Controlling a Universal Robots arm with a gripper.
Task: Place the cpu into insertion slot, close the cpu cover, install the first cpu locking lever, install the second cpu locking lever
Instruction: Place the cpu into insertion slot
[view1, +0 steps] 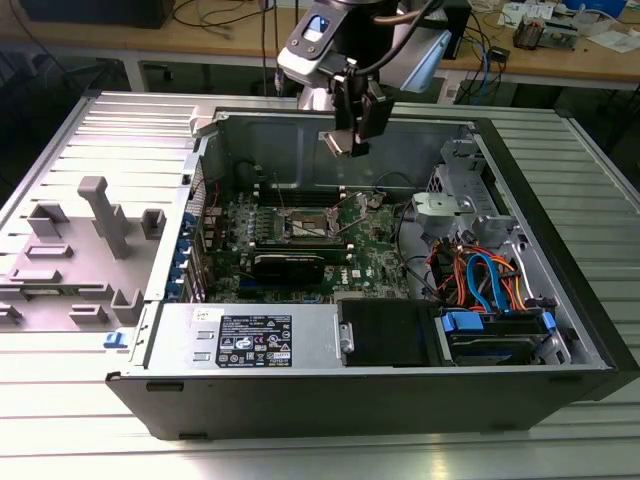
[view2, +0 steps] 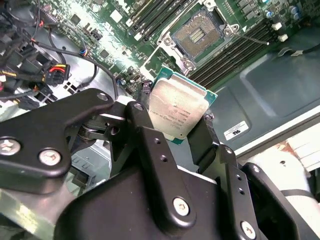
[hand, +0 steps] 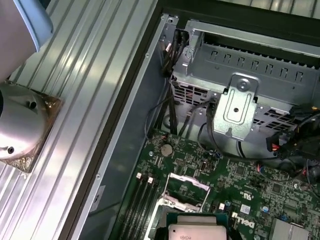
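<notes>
Clamping the cpu (view2: 177, 105) by two opposite edges, the gripper (view2: 171, 120) has its black fingers (view2: 145, 135) closed on the chip, which sits tilted between them. Beyond the fingertips and well clear of the chip, the insertion slot (view2: 196, 35) lies uncovered on the green motherboard (view2: 107, 45). The cpu cover (hand: 186, 184) stands raised just past the held chip. All of this is inside the open computer case (view1: 300, 410).

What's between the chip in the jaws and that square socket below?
Nothing solid: in the exterior view, only open air separates the cpu from the insertion slot.
</notes>
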